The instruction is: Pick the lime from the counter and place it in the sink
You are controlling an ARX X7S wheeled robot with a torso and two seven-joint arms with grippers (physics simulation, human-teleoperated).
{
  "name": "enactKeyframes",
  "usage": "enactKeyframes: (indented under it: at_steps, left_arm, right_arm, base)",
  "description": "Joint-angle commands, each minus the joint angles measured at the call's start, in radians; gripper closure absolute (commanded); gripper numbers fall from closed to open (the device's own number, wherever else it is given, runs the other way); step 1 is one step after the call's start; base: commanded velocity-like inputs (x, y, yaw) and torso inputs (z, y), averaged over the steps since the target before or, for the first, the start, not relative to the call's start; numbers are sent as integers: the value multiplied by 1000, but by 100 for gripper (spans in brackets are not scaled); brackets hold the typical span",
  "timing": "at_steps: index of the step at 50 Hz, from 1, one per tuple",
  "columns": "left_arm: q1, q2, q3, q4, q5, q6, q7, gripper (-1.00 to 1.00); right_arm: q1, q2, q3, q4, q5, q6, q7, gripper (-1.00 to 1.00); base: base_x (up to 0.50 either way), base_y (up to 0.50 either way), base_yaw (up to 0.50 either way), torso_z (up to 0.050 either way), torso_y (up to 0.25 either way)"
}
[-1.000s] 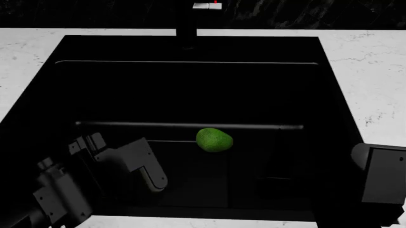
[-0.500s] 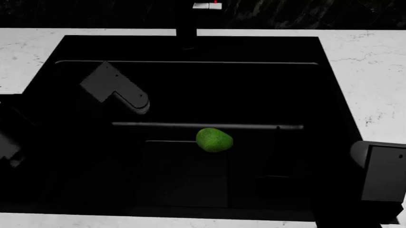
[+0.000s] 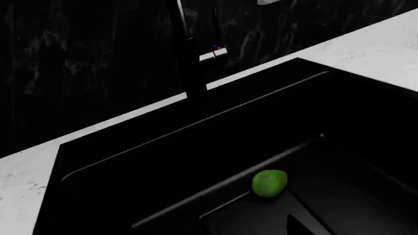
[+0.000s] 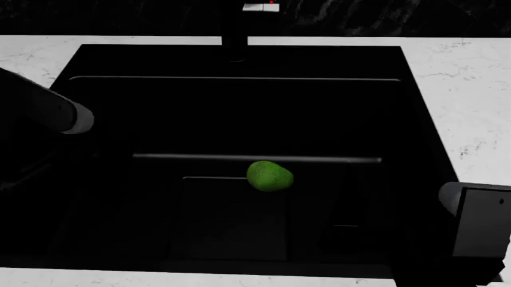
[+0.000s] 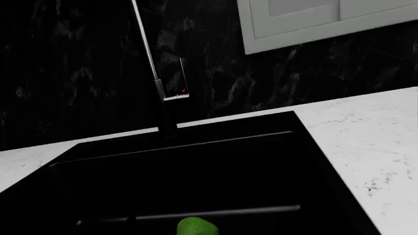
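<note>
The lime (image 4: 269, 176) lies free on the floor of the black sink (image 4: 160, 107), just in front of the thin grey bar (image 4: 200, 157). It also shows in the left wrist view (image 3: 269, 182) and at the edge of the right wrist view (image 5: 197, 227). My left gripper (image 4: 68, 113) is over the sink's left side, well apart from the lime; only one light-tipped finger shows. My right gripper (image 4: 475, 218) is a grey block at the sink's front right corner, its fingers hidden. The white counter (image 4: 471, 89) surrounds the basin.
The black faucet (image 4: 234, 36) stands at the middle of the sink's back rim, against a dark veined wall. A white cabinet (image 5: 313, 19) hangs above the back right. The counter's front strip (image 4: 200, 278) runs along the near edge.
My left gripper has moved from the sink's front left up and out to its left edge. The lime and the right arm have stayed put.
</note>
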Motion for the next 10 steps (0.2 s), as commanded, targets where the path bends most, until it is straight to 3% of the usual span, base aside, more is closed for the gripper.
enactKeyframes:
  at_steps: [1, 10]
  left_arm:
    - [228, -177, -102, 332, -93, 124, -159, -100]
    - [451, -255, -117, 450, -20, 301, -173, -100]
  right_arm:
    - [-22, -4, -6, 22, -5, -36, -14, -100]
    - [-26, -6, -14, 17, 0, -37, -10, -100]
  base:
    - [0, 0, 0, 0, 0]
    - [0, 0, 0, 0, 0]
